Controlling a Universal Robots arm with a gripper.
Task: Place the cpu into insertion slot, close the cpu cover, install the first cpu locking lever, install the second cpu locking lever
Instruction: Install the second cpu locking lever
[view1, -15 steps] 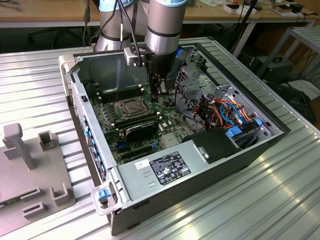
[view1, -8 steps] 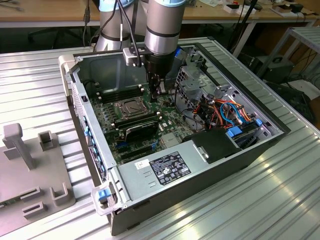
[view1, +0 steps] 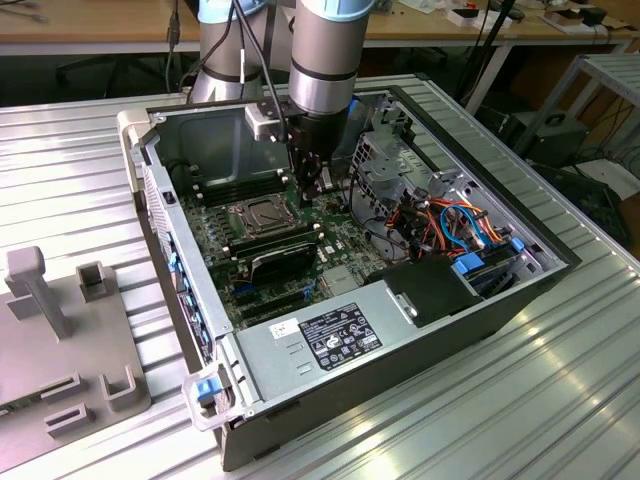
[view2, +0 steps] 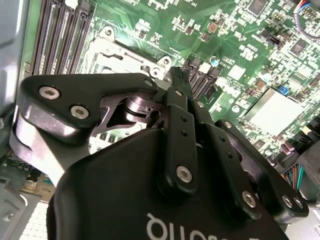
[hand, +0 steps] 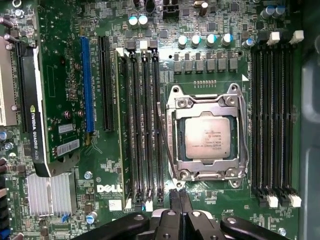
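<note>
The cpu (hand: 208, 136), a dull silver square, lies in the insertion slot (hand: 176, 150) on the green board. The silver cpu cover (hand: 206, 101) lies flat around it as a frame. One thin locking lever (hand: 165, 135) slants free along the socket's side facing the near memory slots. The other locking lever (hand: 243, 127) lies close along the opposite side. My gripper (hand: 179, 199) hovers beside the socket with its black fingers pressed together and nothing between them. In the exterior view the gripper (view1: 310, 188) hangs inside the case, just to the right of the insertion slot (view1: 262, 216). In the second wrist view the shut gripper (view2: 177, 76) hides part of the socket (view2: 120, 55).
Long black memory slots (hand: 142, 125) (hand: 272, 115) flank the socket. A black graphics card (view1: 283, 258) and a finned heatsink (hand: 50, 192) sit nearby. Case walls, the power supply (view1: 340, 330) and a cable bundle (view1: 450, 225) close in the board. A grey fixture (view1: 60, 330) stands on the exterior view's left.
</note>
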